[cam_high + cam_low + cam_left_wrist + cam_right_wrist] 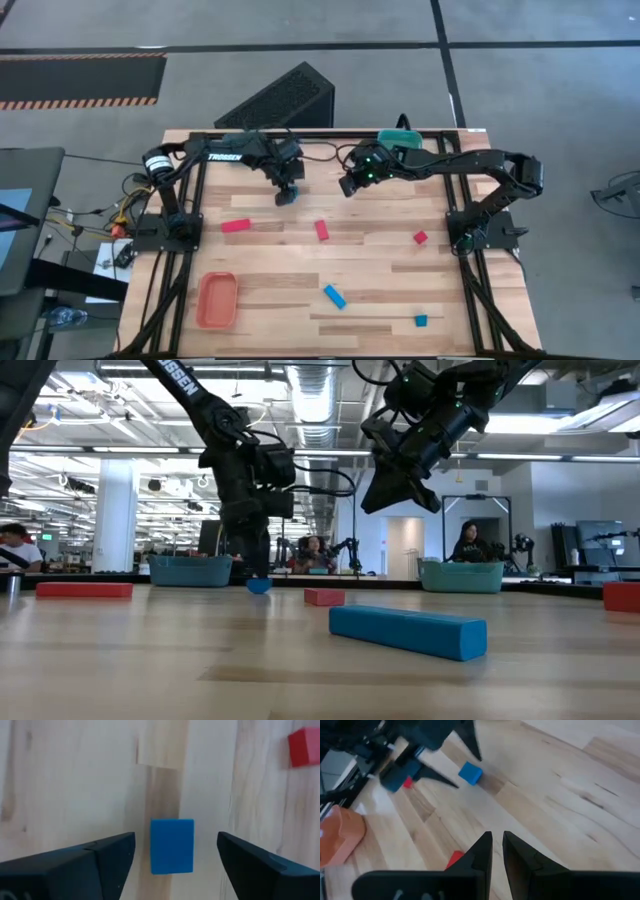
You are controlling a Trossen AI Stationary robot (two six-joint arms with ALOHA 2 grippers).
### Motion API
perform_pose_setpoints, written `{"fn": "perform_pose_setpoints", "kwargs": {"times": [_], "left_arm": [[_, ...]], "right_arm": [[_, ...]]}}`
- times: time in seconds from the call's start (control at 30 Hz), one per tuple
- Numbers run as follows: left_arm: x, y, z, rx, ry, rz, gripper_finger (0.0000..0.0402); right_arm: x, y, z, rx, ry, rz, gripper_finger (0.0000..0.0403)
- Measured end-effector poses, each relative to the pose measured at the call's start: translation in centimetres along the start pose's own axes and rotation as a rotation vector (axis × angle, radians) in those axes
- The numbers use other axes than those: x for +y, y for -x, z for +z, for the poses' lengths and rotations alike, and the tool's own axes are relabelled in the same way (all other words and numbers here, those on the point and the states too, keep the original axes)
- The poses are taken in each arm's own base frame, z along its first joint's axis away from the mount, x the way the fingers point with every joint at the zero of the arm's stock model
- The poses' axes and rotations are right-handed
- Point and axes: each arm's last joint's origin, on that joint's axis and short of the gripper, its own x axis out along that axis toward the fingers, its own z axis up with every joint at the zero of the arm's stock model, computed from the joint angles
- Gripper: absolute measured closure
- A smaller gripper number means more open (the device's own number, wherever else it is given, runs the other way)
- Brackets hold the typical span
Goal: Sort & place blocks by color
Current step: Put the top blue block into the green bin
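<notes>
A small blue block point(172, 845) lies flat on the table, near the far middle. My left gripper point(175, 855) is open and hangs low over it, one finger on each side with a gap to the block on both. The same block point(287, 198) and left gripper point(287, 188) show in the high view. My right gripper point(349, 185) hovers raised just right of them, fingers shut on nothing point(497, 845). Red blocks point(236, 225) point(321, 230) point(420, 237) and blue blocks point(334, 296) point(421, 320) lie scattered on the wood.
An orange tray point(216, 300) sits at the near left of the table. A teal tray point(400, 138) stands at the far edge behind the right arm. In the low view a blue bar point(408, 632) lies closest. People sit in the room beyond the table.
</notes>
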Motion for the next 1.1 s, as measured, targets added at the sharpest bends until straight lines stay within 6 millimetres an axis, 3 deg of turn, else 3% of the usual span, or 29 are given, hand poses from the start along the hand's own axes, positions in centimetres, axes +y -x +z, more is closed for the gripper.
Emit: {"fn": "perform_pose_setpoints", "kwargs": {"times": [0.3,0.4,0.6,0.77,0.9,1.1], "left_arm": [[-0.4,-1.5,-1.4,0.023,0.040,0.091,0.0136],[-0.4,-1.6,-1.6,0.028,0.021,0.109,0.0177],[-0.4,-1.7,-1.1,-0.038,0.003,0.076,0.0301],[-0.4,-1.2,-0.2,-0.091,0.021,0.034,0.0304],[-0.2,0.4,1.3,-0.145,0.000,0.102,0.0304],[-0.7,3.5,4.2,-0.276,-0.175,0.179,0.0287]], "right_arm": [[0.0,0.0,0.0,-0.007,-0.015,-0.009,0.0335],[0.1,0.0,-0.1,-0.008,-0.012,-0.010,0.0335],[0.1,0.0,-0.1,-0.021,-0.046,-0.022,0.0335],[0.1,0.0,0.0,-0.032,-0.179,-0.032,0.0335],[0.0,0.0,-0.1,-0.031,-0.352,-0.034,0.0324],[-0.3,0.1,0.7,-0.078,-0.408,-0.010,0.0251]]}}
